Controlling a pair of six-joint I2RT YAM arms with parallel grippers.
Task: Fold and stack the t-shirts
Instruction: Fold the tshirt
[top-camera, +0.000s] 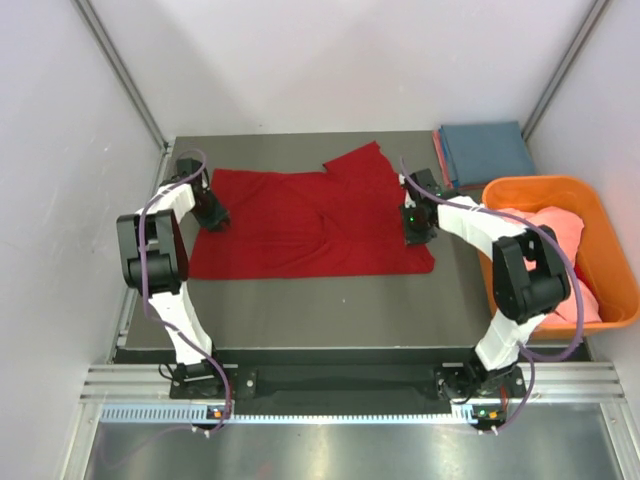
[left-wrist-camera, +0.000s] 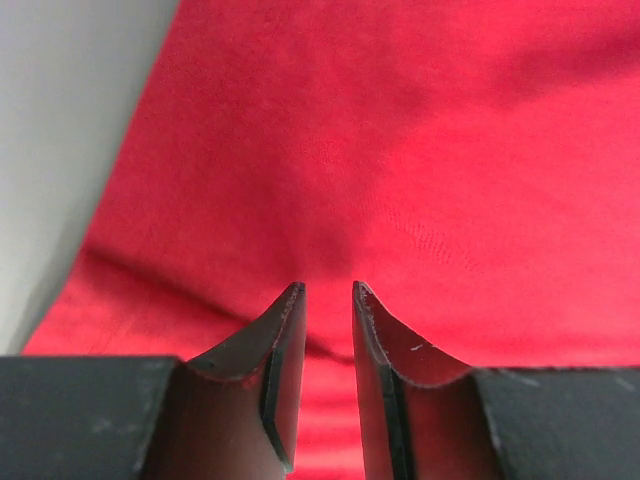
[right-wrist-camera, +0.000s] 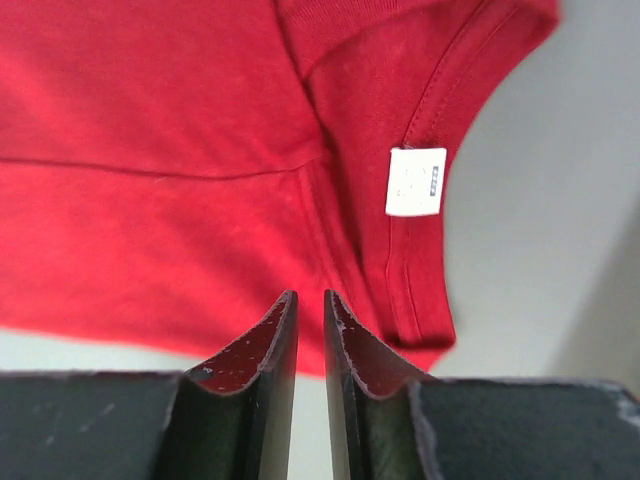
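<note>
A deep red t-shirt lies spread flat on the dark table, one sleeve sticking out at the back. My left gripper hovers over its left edge, jaws closed to a narrow slit with nothing between them; the left wrist view shows red cloth under the gripper. My right gripper is over the shirt's right end, also closed to a slit and empty. The white neck label shows there on the red shirt. A folded blue t-shirt lies at the back right on a salmon-pink one.
An orange plastic tub stands at the right edge with salmon-pink cloth in it. White walls and metal posts close the back and sides. Bare table surface shows in front of the red shirt.
</note>
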